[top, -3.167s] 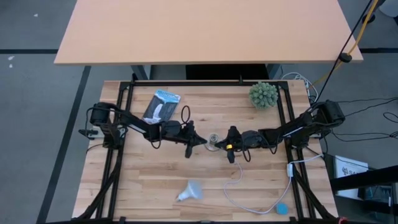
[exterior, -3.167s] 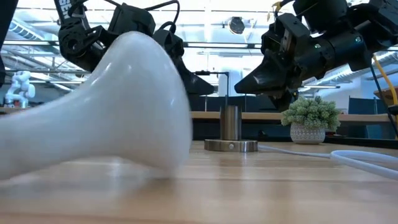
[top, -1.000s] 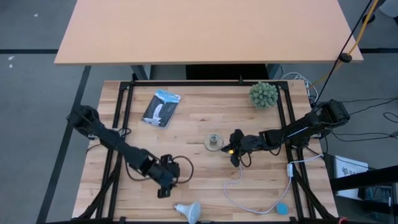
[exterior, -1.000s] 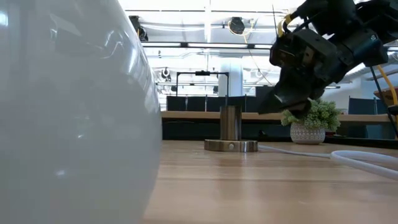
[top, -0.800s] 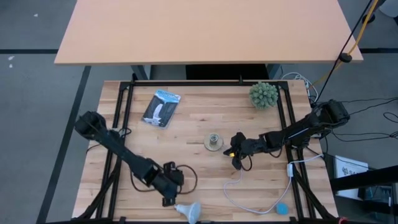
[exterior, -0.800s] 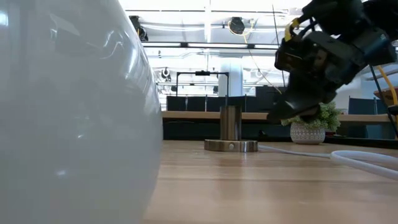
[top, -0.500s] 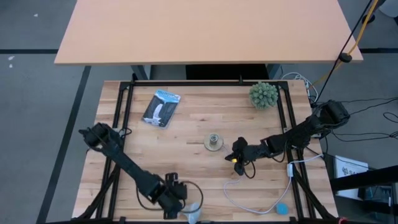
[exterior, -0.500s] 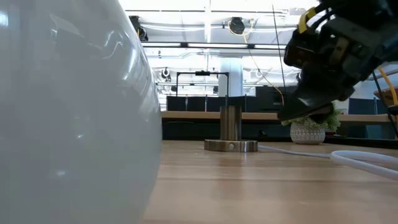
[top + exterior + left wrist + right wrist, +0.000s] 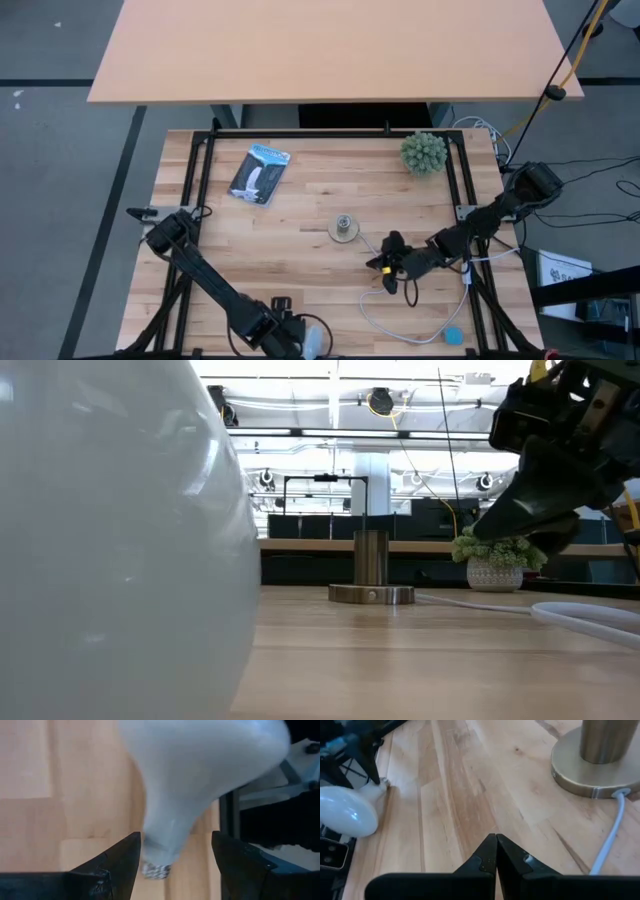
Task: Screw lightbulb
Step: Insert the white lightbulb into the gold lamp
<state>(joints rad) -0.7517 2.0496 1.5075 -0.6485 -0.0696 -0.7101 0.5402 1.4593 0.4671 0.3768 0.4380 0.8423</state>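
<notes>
- A slatted wooden counter stands in an open workshop, a second bare table beyond its far edge
- The lightbulb lies on its side at the counter's near edge, screw base pointing toward the left gripper
- That gripper's fingers are spread, flanking the bulb's narrow neck without pinching it
- The right gripper, pressed together and empty, hovers near the brass socket, well apart from the bulb
- The left arm is clearly nearer

lightbulb: white, frosted, rounded dome tapering to narrow grey screw base; lying on its side at the table's near edge.
</notes>
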